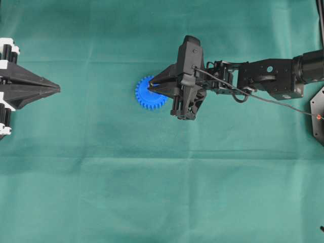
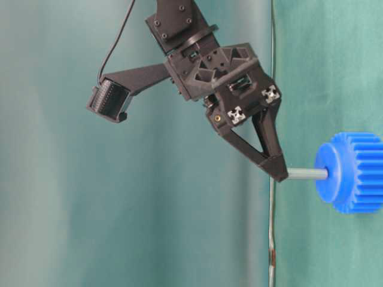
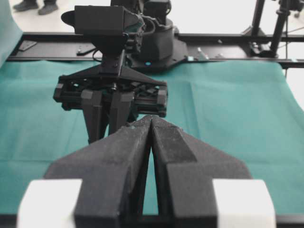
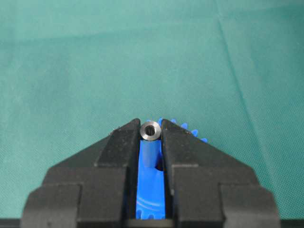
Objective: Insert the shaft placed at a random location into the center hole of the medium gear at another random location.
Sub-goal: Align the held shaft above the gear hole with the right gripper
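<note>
My right gripper [image 1: 151, 86] is shut on the shaft [image 4: 150, 131], a thin silvery-grey pin held by its top end between the fingertips. In the table-level view the shaft [image 2: 306, 174] runs from the fingertips straight to the raised hub of the blue medium gear [image 2: 354, 173], and its far end meets the hub's face at the middle. In the right wrist view the gear [image 4: 152, 190] lies right under the jaws, and the dark center hole [image 4: 160, 166] shows at the shaft's lower end. My left gripper [image 1: 56, 89] is shut and empty at the far left, well away from the gear [image 1: 144, 96].
The green cloth [image 1: 162, 192] covers the whole table. In the left wrist view the right arm [image 3: 111, 95] stands straight ahead of the shut left fingers [image 3: 137, 142]. A black cable [image 1: 283, 104] trails from the right arm.
</note>
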You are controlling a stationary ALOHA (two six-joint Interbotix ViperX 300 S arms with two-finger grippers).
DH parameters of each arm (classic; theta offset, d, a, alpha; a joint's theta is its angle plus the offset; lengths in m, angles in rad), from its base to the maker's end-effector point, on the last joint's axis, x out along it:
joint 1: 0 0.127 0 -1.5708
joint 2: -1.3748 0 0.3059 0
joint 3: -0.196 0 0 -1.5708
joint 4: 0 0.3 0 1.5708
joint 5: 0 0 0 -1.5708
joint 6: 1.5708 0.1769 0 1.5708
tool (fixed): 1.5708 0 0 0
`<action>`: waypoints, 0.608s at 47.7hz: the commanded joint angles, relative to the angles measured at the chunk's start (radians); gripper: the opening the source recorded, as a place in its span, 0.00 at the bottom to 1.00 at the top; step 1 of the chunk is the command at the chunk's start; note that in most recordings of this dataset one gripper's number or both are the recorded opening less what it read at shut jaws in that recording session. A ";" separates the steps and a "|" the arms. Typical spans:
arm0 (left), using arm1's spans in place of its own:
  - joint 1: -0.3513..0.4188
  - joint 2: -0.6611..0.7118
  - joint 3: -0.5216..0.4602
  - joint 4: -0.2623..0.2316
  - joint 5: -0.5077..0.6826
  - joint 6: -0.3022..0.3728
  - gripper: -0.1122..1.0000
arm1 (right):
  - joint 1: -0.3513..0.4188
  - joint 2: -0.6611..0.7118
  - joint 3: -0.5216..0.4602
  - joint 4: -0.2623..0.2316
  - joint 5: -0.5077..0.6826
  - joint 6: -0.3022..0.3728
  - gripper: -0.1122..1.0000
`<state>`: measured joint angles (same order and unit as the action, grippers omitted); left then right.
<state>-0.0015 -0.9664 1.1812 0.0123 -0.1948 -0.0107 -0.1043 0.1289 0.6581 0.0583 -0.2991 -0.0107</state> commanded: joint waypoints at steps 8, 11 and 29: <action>0.002 0.006 -0.023 0.003 -0.003 -0.002 0.10 | 0.003 -0.002 -0.015 0.003 -0.028 -0.008 0.22; 0.002 0.006 -0.023 0.002 -0.003 -0.002 0.10 | 0.003 0.006 -0.015 0.003 -0.032 -0.008 0.22; 0.002 0.006 -0.023 0.003 -0.003 -0.002 0.10 | 0.003 0.025 -0.017 0.003 -0.035 -0.006 0.22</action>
<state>-0.0015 -0.9664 1.1812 0.0123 -0.1933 -0.0107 -0.1028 0.1611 0.6535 0.0583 -0.3359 -0.0107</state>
